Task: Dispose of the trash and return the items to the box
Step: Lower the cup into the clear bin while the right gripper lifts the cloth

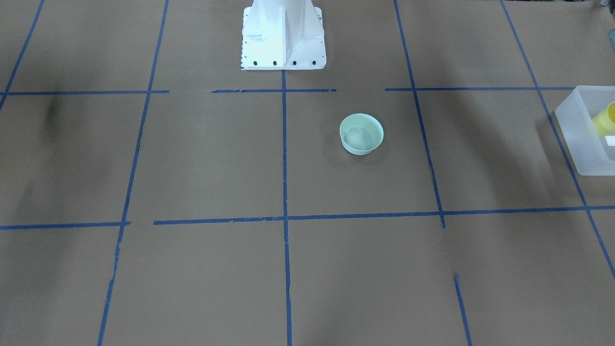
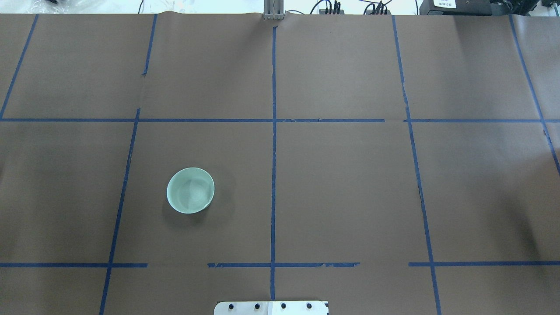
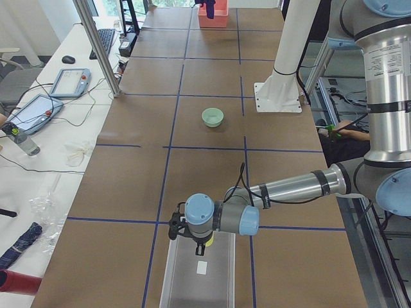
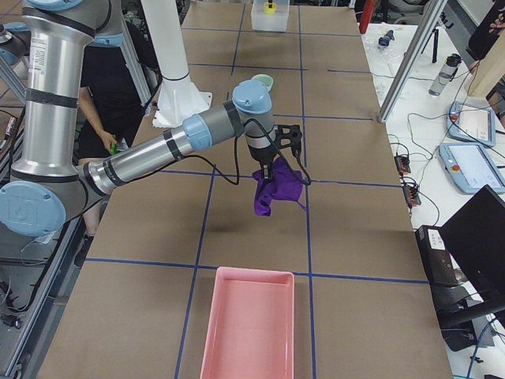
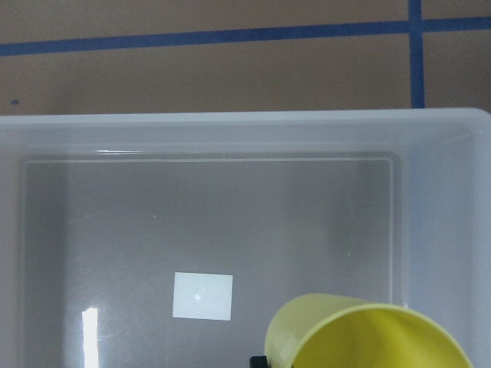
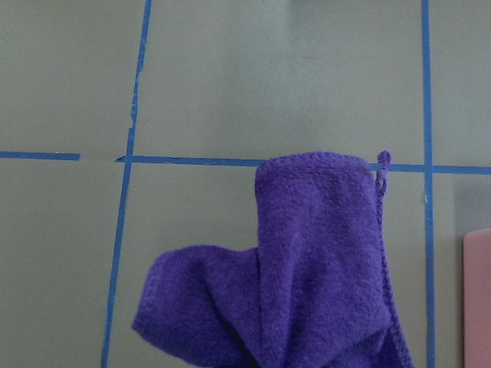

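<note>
My left gripper (image 3: 201,239) hangs over one end of the translucent box (image 3: 199,279), shut on the small yellow cup (image 3: 205,242). In the left wrist view the yellow cup (image 5: 368,337) sits low above the box's floor, inside its wall (image 5: 230,130). The front-facing view shows the box (image 1: 579,127) and the cup (image 1: 608,117) at the right edge. My right gripper (image 4: 276,156) holds a purple cloth (image 4: 274,189) in the air above the table. The cloth (image 6: 307,261) dangles in the right wrist view.
A pale green bowl (image 2: 190,190) stands upright on the brown table, left of centre; it also shows in the front-facing view (image 1: 361,133). A pink tray (image 4: 248,324) lies at the table's right end, near the cloth. The white robot base (image 1: 283,38) stands at the table's edge.
</note>
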`<state>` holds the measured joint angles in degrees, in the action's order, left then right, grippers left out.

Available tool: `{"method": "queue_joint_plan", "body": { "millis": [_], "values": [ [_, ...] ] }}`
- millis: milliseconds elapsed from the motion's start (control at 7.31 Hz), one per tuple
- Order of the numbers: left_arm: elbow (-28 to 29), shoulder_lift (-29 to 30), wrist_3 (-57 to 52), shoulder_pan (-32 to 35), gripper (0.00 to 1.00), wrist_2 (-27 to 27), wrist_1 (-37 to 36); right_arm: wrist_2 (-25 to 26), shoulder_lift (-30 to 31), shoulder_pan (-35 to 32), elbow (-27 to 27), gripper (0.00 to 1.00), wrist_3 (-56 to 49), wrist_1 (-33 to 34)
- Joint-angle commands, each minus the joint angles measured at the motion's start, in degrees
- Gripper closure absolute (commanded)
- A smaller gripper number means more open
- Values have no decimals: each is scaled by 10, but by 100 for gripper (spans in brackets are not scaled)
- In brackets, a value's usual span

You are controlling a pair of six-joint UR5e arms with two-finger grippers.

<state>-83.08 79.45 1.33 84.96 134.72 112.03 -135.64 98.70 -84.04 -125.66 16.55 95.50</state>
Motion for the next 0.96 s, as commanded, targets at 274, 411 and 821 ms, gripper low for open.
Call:
{"method": "queue_joint_plan", "body": {
  "millis": [274, 411, 821],
  "values": [
    [42, 0, 3, -20, 100, 5, 55, 2, -8, -74, 6, 100, -143, 59],
    [42, 1, 3, -23, 86, 5, 55, 2, -8, -74, 7, 100, -144, 59],
    [41, 2, 2, -23, 0, 0, 77, 3, -8, -83, 16, 100, -166, 59]
  ]
}}
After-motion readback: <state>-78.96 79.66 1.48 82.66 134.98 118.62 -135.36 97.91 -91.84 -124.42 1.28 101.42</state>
